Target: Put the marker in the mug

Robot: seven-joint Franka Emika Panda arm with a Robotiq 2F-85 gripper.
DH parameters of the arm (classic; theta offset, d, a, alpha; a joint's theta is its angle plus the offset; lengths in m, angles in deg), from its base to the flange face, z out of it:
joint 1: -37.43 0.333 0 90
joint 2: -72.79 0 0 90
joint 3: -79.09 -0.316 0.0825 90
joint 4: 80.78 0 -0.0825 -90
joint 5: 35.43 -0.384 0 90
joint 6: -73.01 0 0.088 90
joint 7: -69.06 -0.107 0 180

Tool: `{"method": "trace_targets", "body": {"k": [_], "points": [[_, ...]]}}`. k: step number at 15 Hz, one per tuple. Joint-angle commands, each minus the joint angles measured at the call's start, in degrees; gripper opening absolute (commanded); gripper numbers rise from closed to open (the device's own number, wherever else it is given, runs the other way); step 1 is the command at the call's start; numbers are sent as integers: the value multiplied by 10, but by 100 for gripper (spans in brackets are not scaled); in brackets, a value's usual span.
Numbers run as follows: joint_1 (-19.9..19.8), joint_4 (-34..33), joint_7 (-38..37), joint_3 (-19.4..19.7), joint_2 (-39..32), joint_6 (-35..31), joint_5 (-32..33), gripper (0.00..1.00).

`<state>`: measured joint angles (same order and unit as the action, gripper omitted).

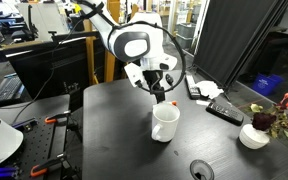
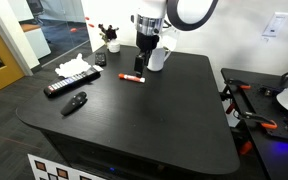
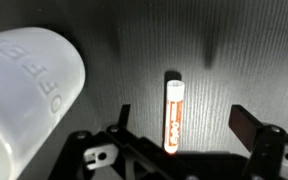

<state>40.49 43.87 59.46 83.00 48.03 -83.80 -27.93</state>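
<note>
The marker [image 3: 172,115], orange-red with a whitish end, lies flat on the black table. It also shows in both exterior views [image 2: 131,77] [image 1: 174,102]. My gripper [image 3: 184,125] is open and hovers just above it, one finger on each side, the marker nearer the left finger in the wrist view. Nothing is held. The white mug [image 3: 29,95] stands upright close beside the marker, and shows in both exterior views [image 1: 165,122] [image 2: 160,58]. In both exterior views the gripper [image 2: 141,66] [image 1: 159,93] points down next to the mug.
A black remote [image 2: 72,85] and a small dark stubby object [image 2: 75,103] lie near one table edge, with a white cloth [image 2: 74,68] beyond. A white bowl with dark red flowers [image 1: 254,135] stands near a corner. A round dark object [image 1: 201,170] lies by the front edge.
</note>
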Motion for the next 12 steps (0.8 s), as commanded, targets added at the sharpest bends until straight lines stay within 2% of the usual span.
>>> {"method": "trace_targets", "body": {"k": [1,12], "points": [[13,-18,-17,14,-21,1,-2,100],[11,-56,-13,9,-58,2,-20,100]]}}
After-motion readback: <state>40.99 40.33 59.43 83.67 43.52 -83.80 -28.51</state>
